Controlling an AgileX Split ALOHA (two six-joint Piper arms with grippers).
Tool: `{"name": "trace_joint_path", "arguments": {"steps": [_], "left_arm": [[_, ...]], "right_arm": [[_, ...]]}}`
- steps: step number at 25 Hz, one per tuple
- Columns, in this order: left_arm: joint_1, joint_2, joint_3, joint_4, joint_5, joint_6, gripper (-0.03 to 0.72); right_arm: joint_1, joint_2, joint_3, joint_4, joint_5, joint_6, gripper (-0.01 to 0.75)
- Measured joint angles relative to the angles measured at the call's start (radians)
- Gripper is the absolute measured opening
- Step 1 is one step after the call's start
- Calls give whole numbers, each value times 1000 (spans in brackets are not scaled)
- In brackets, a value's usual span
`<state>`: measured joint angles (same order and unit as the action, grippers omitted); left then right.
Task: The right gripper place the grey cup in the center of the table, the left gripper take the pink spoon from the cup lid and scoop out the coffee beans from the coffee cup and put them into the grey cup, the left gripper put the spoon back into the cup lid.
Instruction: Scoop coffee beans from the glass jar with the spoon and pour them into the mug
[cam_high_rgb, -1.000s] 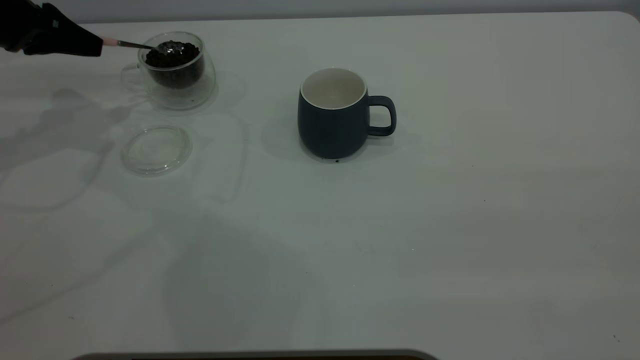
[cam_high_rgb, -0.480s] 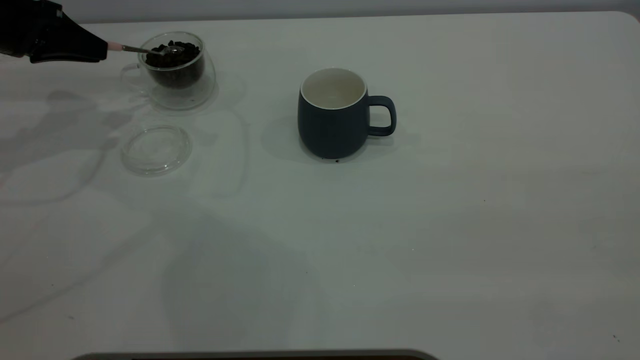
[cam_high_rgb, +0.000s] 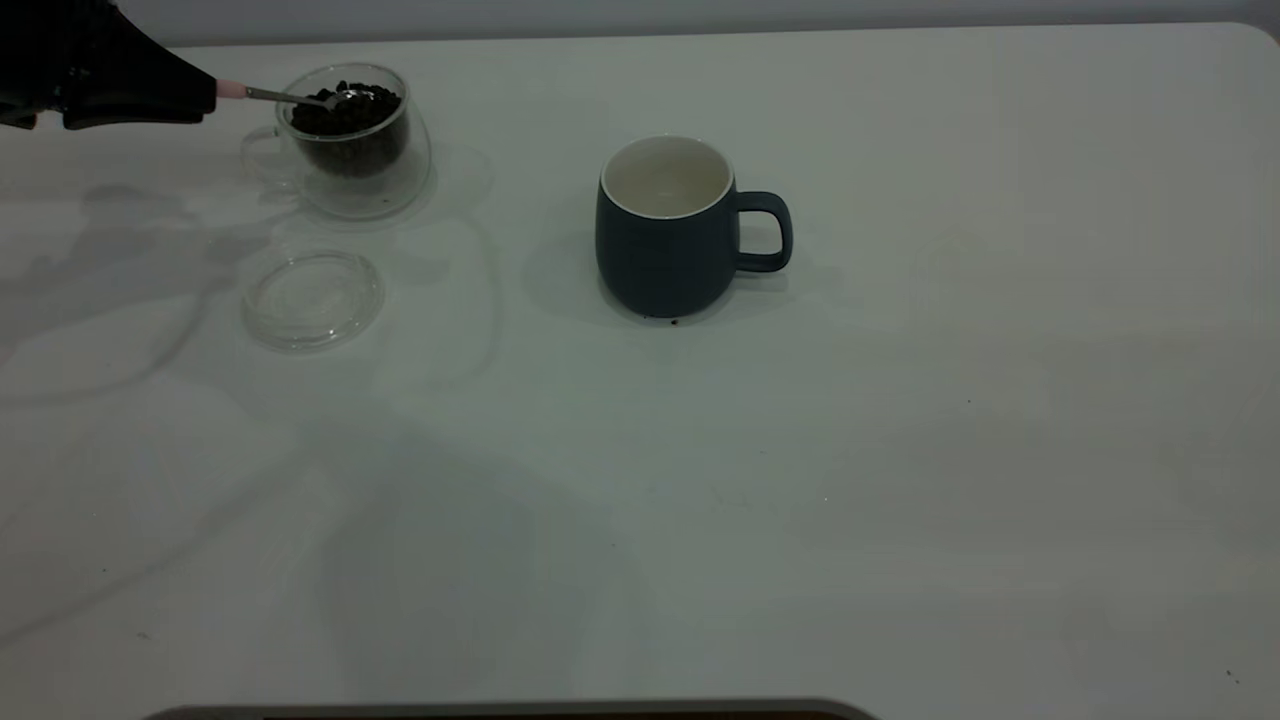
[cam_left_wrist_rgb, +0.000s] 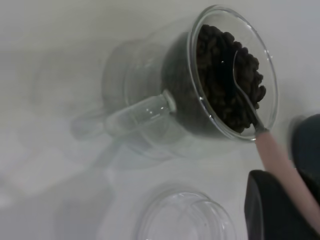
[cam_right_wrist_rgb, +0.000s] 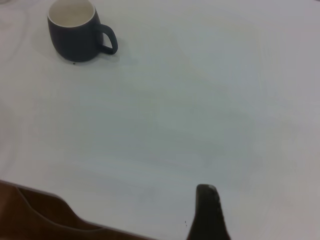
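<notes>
The grey cup (cam_high_rgb: 665, 235) stands upright mid-table, handle to the right, its off-white inside showing no beans; the right wrist view also holds this cup (cam_right_wrist_rgb: 75, 35). At the far left the clear coffee cup (cam_high_rgb: 350, 135) holds a heap of coffee beans (cam_high_rgb: 345, 115). My left gripper (cam_high_rgb: 205, 92) is shut on the pink spoon (cam_high_rgb: 270, 95) by its handle. The metal bowl lies on the coffee beans (cam_left_wrist_rgb: 230, 80) inside the coffee cup (cam_left_wrist_rgb: 200, 90). The cup lid (cam_high_rgb: 313, 298) lies flat in front of that cup with nothing on it. My right gripper (cam_right_wrist_rgb: 207, 212) hovers near the table's edge, far from the cup.
The white table (cam_high_rgb: 900, 450) stretches bare to the right and front of the grey cup. A tiny dark speck (cam_high_rgb: 673, 321) lies at the grey cup's base. A dark strip (cam_high_rgb: 500, 712) borders the near edge.
My left gripper has shifted slightly. The spoon's bowl, shiny on top of the beans a second ago, still rests on them. The grey cup and the lid have not moved.
</notes>
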<state>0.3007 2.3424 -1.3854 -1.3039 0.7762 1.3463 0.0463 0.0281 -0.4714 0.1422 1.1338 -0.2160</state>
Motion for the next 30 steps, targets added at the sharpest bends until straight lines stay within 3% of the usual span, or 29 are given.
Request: {"name": "trace_joint_path", "arguments": {"steps": [11,30], "left_arm": [[43,15,-2,-1,49,-29,125],[66,90,-2,-128,138,-46,125]], "right_arm": [[0,0,0,0,0,0,591],[0,0,0,0,0,0,591]]}}
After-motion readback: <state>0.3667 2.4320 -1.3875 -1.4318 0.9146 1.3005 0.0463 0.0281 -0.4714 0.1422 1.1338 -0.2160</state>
